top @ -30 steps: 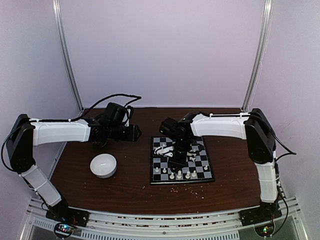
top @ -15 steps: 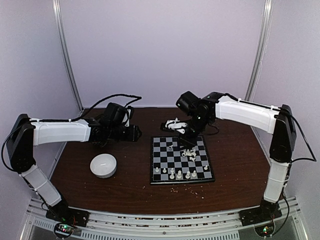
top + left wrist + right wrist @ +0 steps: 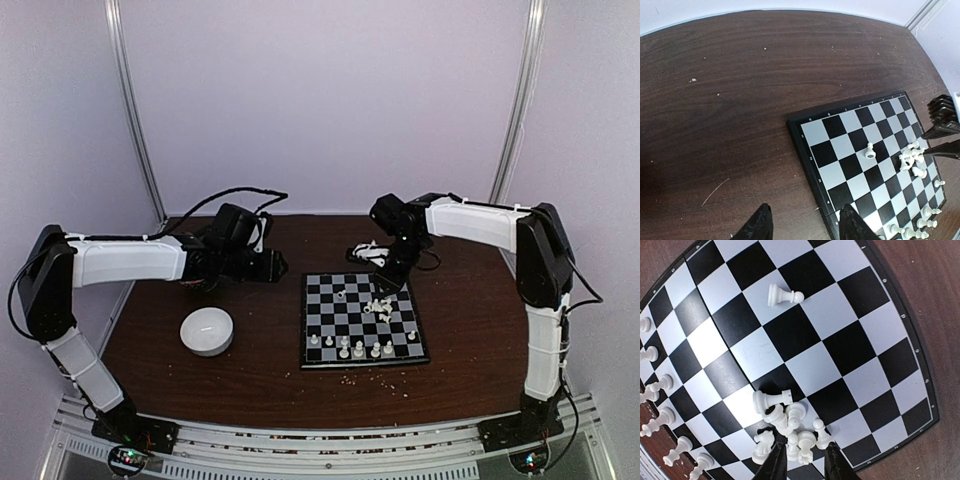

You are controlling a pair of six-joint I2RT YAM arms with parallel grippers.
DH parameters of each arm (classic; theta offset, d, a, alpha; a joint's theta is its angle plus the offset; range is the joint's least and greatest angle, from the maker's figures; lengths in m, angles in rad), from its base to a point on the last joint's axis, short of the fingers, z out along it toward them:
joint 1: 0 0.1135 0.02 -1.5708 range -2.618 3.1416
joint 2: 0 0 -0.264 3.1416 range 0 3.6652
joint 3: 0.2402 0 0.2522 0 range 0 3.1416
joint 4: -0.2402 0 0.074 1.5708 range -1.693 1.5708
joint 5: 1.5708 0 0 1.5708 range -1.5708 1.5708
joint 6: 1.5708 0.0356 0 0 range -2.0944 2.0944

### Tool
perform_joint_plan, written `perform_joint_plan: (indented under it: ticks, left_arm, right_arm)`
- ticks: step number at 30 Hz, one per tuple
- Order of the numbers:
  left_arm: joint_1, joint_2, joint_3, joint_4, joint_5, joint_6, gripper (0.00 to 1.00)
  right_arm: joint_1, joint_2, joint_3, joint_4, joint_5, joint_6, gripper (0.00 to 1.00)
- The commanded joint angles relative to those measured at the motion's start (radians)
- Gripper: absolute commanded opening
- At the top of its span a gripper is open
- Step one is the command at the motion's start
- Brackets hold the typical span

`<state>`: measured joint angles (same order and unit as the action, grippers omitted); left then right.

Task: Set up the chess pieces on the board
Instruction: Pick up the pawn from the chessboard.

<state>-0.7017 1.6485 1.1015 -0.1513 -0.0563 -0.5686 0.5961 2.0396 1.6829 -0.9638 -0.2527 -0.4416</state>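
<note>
The right gripper's (image 3: 804,449) two dark fingers (image 3: 776,462) stand slightly apart, with nothing clamped between them as far as the wrist view shows. They hang just above a tumbled heap of tiny white plastic chess pieces (image 3: 785,422) lying on their sides, touching one another, in the right-hand part of the small square black-and-pale-grey chessboard with a thin black rim (image 3: 920,365). To do this pick well, I would not drop into the middle of the heap, where a narrow gap could catch two figures or push the pile apart. The long-stemmed piece on the heap's open edge (image 3: 771,400) looks the easiest. Line the fingers across its stem, close gently, lift clear of its neighbours, and let go only once its base sits flat on a free square. One white pawn (image 3: 782,295) lies toppled alone further out, and a row of standing white pieces (image 3: 655,410) lines the near edge, so the carry should pass above them. The left gripper (image 3: 804,207) is about half open and empty over the dark brown wooden table (image 3: 740,100), beside the board's far-left corner. A round white bowl (image 3: 206,330) sits near it.
</note>
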Motion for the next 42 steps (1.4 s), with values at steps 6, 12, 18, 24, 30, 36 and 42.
perform_joint_plan:
  ticks: [6,12,18,24,30,36,42]
  left_arm:
    - [0.004,0.015,0.033,0.004,0.021,0.021,0.46]
    - [0.004,0.024,0.032,0.015,0.027,0.018,0.46]
    - [0.004,0.03,0.033,0.017,0.03,0.017,0.46]
    - [0.004,0.032,0.03,0.022,0.03,0.016,0.46]
    - [0.004,0.037,0.026,0.027,0.033,0.013,0.46]
    - [0.004,0.039,0.026,0.03,0.038,0.01,0.46]
    - [0.004,0.034,0.028,0.027,0.035,0.01,0.46]
  right_arm:
    - [0.007,0.069,0.035,0.006,0.008,0.0,0.29]
    - [0.01,0.094,0.045,0.009,0.0,0.004,0.28]
    - [0.012,0.114,0.051,0.011,-0.003,0.004,0.23]
    - [0.013,0.124,0.055,0.014,-0.009,0.004,0.21]
    - [0.016,0.13,0.063,0.019,-0.01,0.004,0.16]
    - [0.016,0.136,0.099,0.001,-0.008,0.004,0.1]
    - [0.016,0.077,0.081,0.007,0.02,0.001,0.08]
